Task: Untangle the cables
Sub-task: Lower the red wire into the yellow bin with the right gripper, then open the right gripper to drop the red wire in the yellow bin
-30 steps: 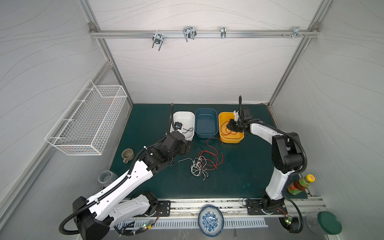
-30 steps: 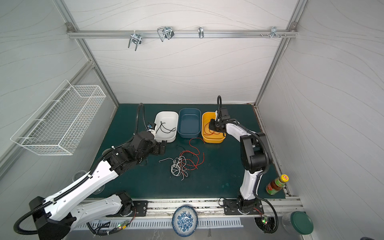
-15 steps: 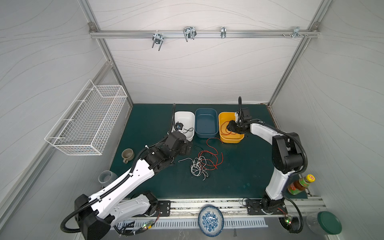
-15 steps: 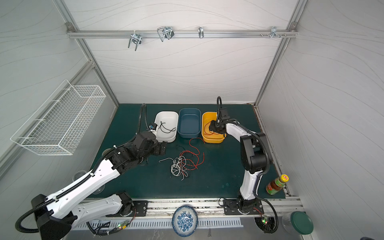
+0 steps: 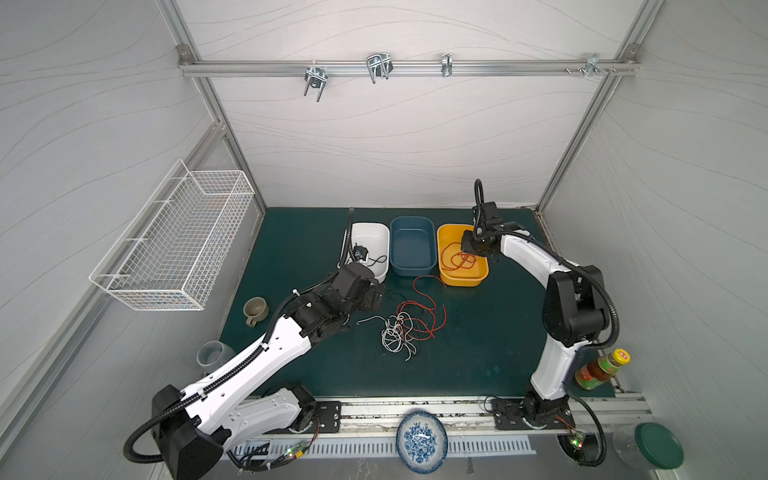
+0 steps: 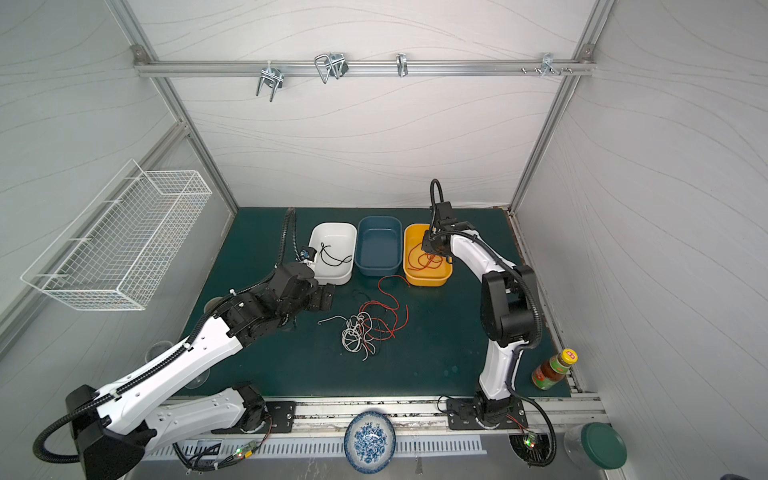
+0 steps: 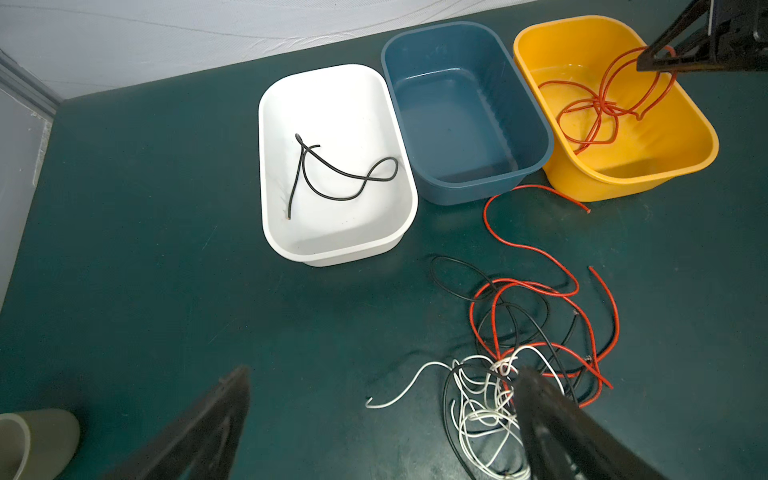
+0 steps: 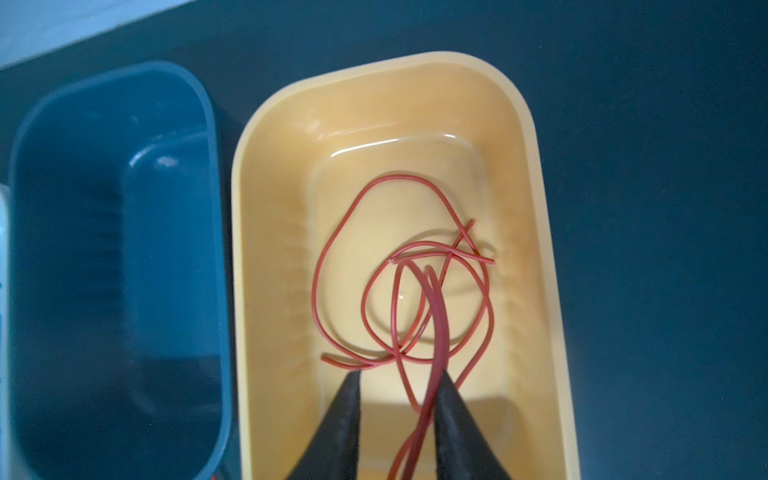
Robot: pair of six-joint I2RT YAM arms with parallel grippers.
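Cables (image 5: 405, 328) lie tangled on the bench (image 5: 478, 357), with more red ones in the far yellow tray (image 8: 274, 232). My left hand (image 7: 384, 370) hovers spread wide just left of the tangle. My right hand (image 8: 399, 374) dips into the tray, slightly parted around a red cable (image 8: 436, 316).

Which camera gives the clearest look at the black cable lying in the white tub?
The left wrist view: the black cable lies large and unobstructed, its loop and both ends traceable inside the white tub. In both top views it is only a small dark squiggle. The right wrist view misses it.
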